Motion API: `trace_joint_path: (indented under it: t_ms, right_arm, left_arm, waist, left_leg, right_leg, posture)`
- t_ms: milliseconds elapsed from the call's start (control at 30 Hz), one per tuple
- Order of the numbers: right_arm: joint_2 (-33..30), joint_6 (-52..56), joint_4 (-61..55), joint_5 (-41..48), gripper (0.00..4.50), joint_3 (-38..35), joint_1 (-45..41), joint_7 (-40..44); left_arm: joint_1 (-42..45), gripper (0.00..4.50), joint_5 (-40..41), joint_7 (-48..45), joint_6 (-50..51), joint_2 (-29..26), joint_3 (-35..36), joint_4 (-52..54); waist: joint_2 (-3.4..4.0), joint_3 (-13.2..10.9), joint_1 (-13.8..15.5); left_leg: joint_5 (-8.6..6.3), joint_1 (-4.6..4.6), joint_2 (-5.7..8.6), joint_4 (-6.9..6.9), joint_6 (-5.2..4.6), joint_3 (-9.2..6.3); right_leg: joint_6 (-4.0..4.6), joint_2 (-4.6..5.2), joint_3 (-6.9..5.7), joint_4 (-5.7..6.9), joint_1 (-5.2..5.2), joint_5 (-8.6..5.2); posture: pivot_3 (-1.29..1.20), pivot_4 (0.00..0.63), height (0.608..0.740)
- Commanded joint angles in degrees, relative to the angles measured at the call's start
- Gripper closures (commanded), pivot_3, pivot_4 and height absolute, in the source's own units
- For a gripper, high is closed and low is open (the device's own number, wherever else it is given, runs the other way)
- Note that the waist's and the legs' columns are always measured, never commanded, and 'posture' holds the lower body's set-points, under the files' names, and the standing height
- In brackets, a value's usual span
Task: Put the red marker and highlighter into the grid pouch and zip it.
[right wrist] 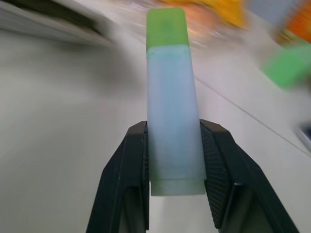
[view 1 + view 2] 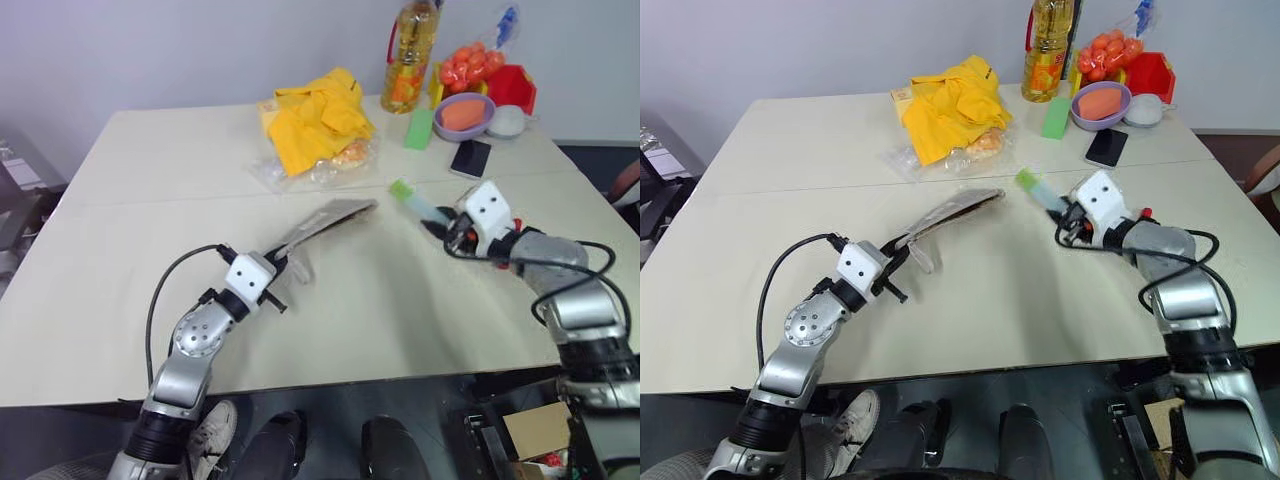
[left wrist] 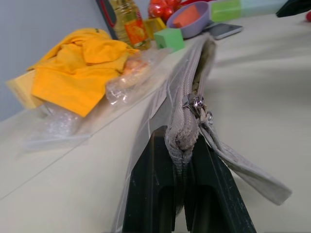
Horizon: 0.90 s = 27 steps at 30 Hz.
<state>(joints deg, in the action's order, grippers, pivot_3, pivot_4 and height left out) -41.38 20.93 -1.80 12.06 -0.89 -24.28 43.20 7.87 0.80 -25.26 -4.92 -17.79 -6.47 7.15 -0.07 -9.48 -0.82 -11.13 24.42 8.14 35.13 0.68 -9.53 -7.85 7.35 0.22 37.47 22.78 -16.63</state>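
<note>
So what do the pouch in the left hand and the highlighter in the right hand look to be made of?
The grid pouch looks like woven grey fabric with a matte finish: it creases softly and has a stitched zipper tape with a shiny metal pull. The highlighter looks like frosted, translucent pale-blue plastic with a smooth light green cap; its straight, rigid edges suggest hard plastic.

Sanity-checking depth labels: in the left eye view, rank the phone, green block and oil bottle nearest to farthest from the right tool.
From the right tool, which grips the highlighter:
1. Phone, flat on the table just beyond the tool.
2. Green block, farther back and to the left.
3. Oil bottle, upright at the table's far edge.
</note>
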Motion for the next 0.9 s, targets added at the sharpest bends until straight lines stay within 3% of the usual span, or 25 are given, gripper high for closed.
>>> trace_joint_path:
  t_ms: [33, 900]
  right_arm:
    - [-0.9, 1.7, -6.0, 2.9, 3.61, -1.6, 0.3, 2.5]
    - [0.0, 0.6, -3.6, -0.9, 3.61, 3.0, 0.4, 6.3]
  left_arm:
    - [0.7, 4.50, 1.5, -1.1, -0.6, -0.4, 0.7, 1.2]
    - [-0.8, 4.50, 0.7, -3.1, -0.7, 0.4, -2.3, 3.9]
  waist:
    - [0.00, 0.0, 0.1]
    - [-0.01, 0.0, 0.4]
  left_leg:
    - [0.00, 0.00, 0.00, 0.01, 0.00, 0.00]
    - [-0.01, 0.01, 0.02, 0.01, -0.02, 0.00]
  right_leg:
    - [0.00, 0.00, 0.00, 0.00, -0.01, 0.00]
    - [0.00, 0.04, -0.01, -0.04, -0.01, 0.00]
  posture:
    - [0.00, 0.150, 0.740]
    - [0.00, 0.150, 0.740]
